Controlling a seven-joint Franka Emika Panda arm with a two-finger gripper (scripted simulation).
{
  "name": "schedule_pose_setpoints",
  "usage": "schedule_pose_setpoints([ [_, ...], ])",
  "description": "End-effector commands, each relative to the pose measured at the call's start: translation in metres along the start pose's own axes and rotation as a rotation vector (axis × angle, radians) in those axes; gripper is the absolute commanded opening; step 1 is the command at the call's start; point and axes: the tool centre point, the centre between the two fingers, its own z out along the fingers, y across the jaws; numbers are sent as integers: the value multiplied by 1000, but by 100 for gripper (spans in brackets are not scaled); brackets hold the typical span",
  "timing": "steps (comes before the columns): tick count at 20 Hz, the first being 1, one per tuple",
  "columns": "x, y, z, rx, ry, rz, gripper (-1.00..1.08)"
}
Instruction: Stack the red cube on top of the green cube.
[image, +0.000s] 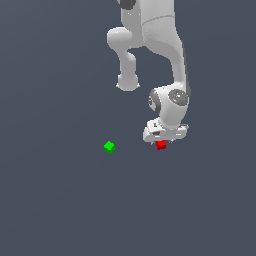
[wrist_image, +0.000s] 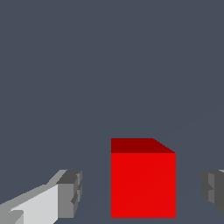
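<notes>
Since the red cube (wrist_image: 143, 183) looks rigid, light and flat-sided, the end effector (wrist_image: 142, 192), spread wide with clear gaps, should pinch opposite faces; the green cube (image: 109, 147) sits well apart.

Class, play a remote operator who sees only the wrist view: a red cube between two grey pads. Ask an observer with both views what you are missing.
Operator: Where is the green cube?
Observer: The green cube lies apart from the red cube, toward the exterior view's left.
Operator: Is anything stacked on it?
Observer: No, its top is bare.
Operator: How does the claw stand?
Observer: The claw hangs straight over the red cube, arm bent above it; in the wrist view its fingers stand clear of the cube's sides, so it is open.
</notes>
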Motion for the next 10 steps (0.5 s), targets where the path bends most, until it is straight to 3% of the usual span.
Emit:
schedule_pose_setpoints([
  [1,0,0,12,0,0,0,100],
  [7,1,-1,22,-1,0,0,100],
  [8,1,-1,22,-1,0,0,-100],
  [10,1,-1,22,-1,0,0,-100],
])
